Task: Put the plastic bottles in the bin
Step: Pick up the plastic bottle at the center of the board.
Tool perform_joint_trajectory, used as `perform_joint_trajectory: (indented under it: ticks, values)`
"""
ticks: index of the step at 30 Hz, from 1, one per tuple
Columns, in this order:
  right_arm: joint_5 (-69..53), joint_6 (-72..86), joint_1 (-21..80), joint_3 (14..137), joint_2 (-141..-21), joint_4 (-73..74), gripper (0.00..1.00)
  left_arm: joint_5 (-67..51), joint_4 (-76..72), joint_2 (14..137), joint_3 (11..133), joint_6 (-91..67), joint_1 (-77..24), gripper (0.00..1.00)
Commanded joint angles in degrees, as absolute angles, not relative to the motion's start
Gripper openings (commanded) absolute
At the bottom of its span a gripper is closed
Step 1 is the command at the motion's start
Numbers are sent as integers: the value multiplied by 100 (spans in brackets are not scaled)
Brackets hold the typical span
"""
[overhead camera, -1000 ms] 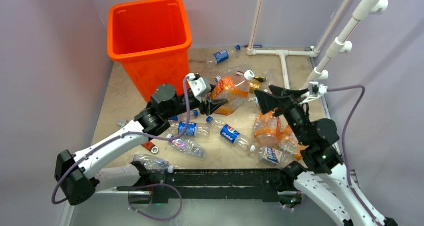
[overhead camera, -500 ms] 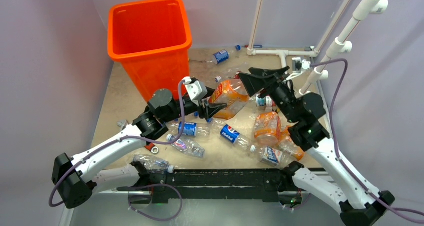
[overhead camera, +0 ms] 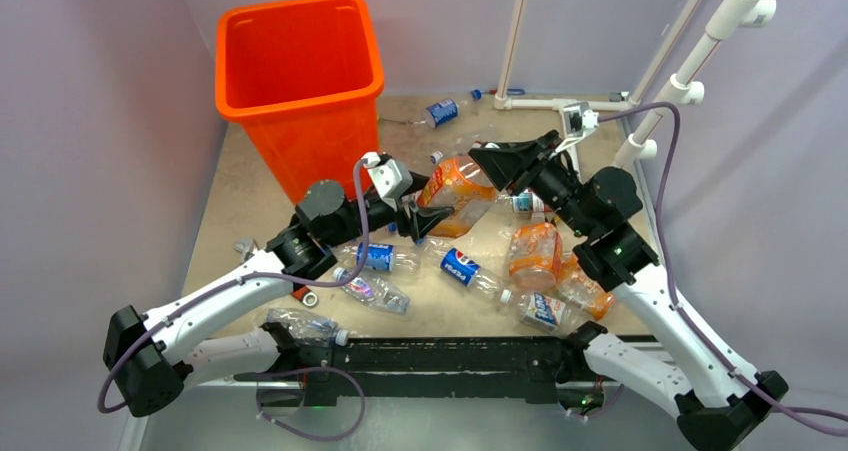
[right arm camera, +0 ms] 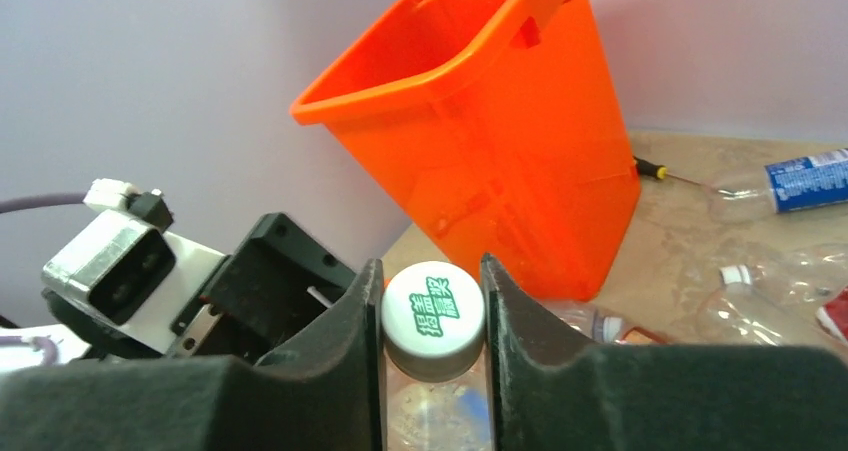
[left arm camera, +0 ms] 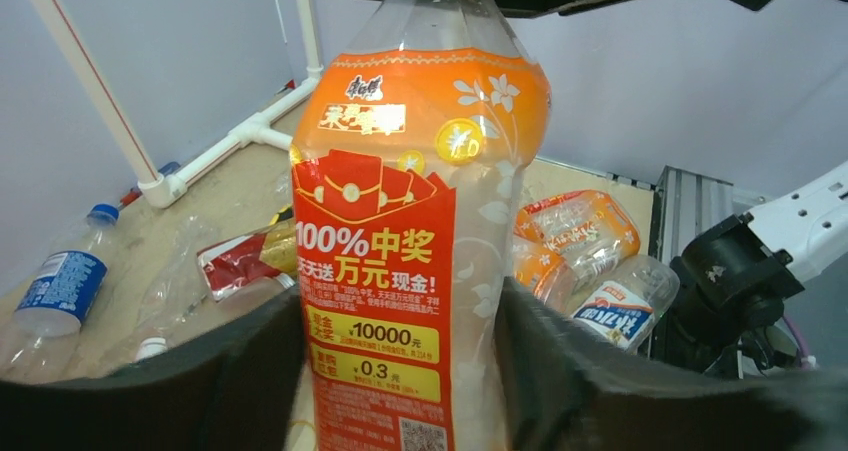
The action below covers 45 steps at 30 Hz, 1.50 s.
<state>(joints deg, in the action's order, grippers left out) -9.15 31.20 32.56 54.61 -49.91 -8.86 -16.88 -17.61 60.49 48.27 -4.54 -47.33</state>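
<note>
Right wrist view: right claw [right arm camera: 432,271] is clamping the white cap [right arm camera: 432,316]; left claw [left arm camera: 400,381] is gripping the orange bottle [left arm camera: 420,151] mid-body. The left should let go and the right carry the bottle toward the bin [right arm camera: 470,141].

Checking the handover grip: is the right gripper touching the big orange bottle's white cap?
Touching. The right wrist view shows the right gripper closed on the white cap, both fingers pressed against its sides, no gap.
</note>
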Motion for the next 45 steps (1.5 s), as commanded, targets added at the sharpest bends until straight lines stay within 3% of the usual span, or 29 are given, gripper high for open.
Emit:
perform_joint_trajectory:
  ticks: [1,3,6,14,18,23,33,45]
  values:
    - [-1495,2838,3284,5861,-5020,-732,0,-1737,-1937,6000,5075,-785,-4738,79]
    - [-1415,2687,3283,5974,-4995,-660,0,-1616,-1531,6038,5329,-916,-4750,95]
    - [-1184,2390,3282,6283,-4981,-609,0,-1124,-795,5957,5730,-895,-4764,99]
    - [-1078,2494,3284,6474,-5138,-2357,0,1064,734,4545,5840,-992,-4764,99]
    - [-973,2762,3280,6745,-5667,-3473,0,1032,779,3854,5280,-1059,-4768,99]
    - [-899,2870,3301,7476,-6572,-4492,0,1159,922,3869,4856,-1525,-4765,99]
    - [-913,1997,3965,9488,-8547,-4718,0,771,932,4074,4420,-1912,-4764,96]
    - [477,799,4719,11191,-10615,-4862,0,1247,1039,2868,3985,-1742,-4773,96]
